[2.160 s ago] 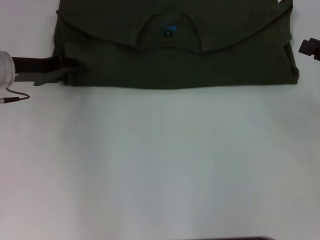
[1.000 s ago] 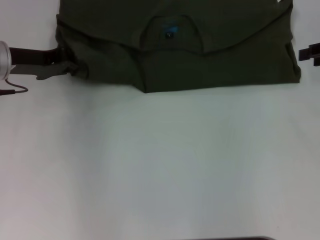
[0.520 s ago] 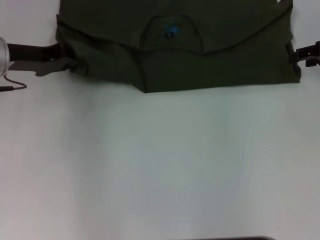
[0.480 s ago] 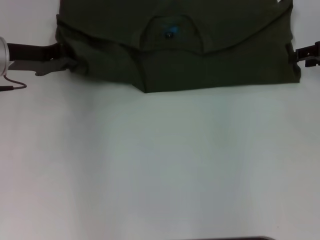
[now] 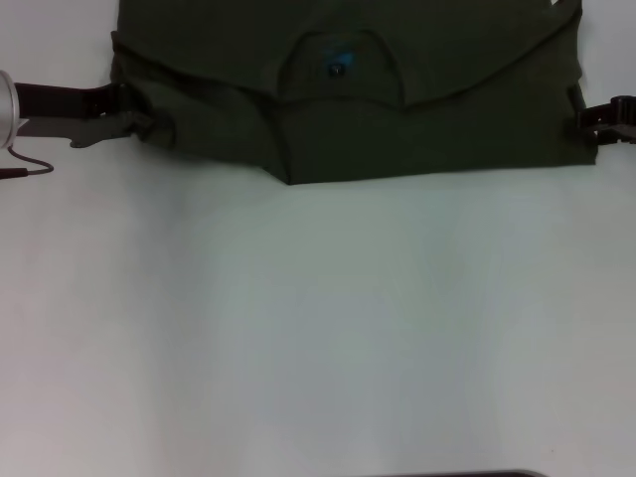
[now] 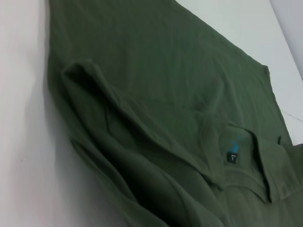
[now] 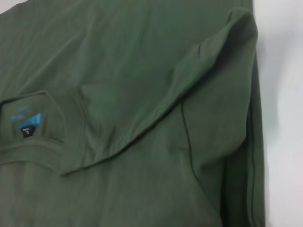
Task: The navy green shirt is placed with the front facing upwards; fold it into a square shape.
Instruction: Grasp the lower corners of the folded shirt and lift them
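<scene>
The navy green shirt [image 5: 397, 129] lies folded at the far edge of the table, collar and small blue-printed neck label [image 5: 338, 66] facing up. My left gripper [image 5: 124, 111] reaches in from the left and is shut on the shirt's near-left corner, where the cloth is bunched and drawn back from the straight near edge. My right gripper [image 5: 581, 121] sits against the shirt's right edge. The left wrist view shows the shirt [image 6: 156, 94] with raised folds and the label [image 6: 233, 153]. The right wrist view shows the shirt [image 7: 118, 94], a folded sleeve and the label [image 7: 26, 124].
White table [image 5: 318, 328] stretches from the shirt's near edge toward me. A thin cable [image 5: 25, 167] hangs by the left arm. A dark strip [image 5: 457, 474] shows at the near edge of the head view.
The shirt's near-left corner has been pulled up and back, leaving the near edge stepped. The right gripper has moved in from the right until it meets the shirt's right edge.
</scene>
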Available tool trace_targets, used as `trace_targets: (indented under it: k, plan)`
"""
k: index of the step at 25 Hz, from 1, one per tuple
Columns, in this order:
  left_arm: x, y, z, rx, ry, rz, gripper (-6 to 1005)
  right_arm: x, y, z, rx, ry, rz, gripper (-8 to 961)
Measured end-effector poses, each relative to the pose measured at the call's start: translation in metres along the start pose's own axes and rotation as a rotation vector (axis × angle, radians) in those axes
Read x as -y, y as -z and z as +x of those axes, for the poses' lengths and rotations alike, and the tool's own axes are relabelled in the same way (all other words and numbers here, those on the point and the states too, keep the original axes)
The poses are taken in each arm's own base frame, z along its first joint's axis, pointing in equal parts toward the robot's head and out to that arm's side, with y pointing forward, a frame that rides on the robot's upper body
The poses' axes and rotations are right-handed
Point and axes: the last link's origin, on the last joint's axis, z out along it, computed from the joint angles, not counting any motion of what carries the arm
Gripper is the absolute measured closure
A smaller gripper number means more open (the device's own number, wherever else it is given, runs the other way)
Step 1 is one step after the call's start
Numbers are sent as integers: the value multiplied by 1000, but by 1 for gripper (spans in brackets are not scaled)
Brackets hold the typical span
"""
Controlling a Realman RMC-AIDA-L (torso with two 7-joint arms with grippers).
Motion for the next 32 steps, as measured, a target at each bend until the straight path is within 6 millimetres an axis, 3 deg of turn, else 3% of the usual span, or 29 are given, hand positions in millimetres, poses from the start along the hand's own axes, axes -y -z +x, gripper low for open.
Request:
trace_targets:
  k: [14,32]
  plan:
    - [1,1,1,-10,5,0,949,-13,-18,3,-23,20,-3,306]
    - [-1,0,0,-6,4,-5,947,-22,-18,3,-57,33,-42,316]
